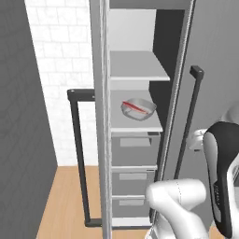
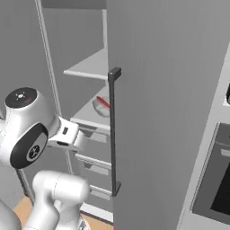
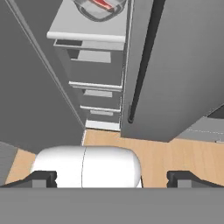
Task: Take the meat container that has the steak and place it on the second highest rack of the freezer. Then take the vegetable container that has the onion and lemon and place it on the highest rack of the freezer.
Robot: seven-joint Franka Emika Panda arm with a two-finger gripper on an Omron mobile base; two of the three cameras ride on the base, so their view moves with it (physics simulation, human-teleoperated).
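The freezer [image 1: 135,140] stands open, its door [image 2: 170,112] swung out so both shelves can be reached. The highest rack [image 1: 137,65] is bare, judged ready for the vegetable container. The meat container [image 1: 138,108] rests on the second highest rack [image 1: 135,122], the steak [image 1: 134,107] lying inside, so the first placement appears complete. The hand [image 3: 111,177] hangs low outside the cabinet, fingers spread wide, holding nothing.

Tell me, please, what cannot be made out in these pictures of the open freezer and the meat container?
- Steak: in the right base view, the dark bar handle and door edge cover part of its container.
- Container in the hand view: cut off by the top edge.
- The highest rack: its far right end sits behind the freezer door edge.
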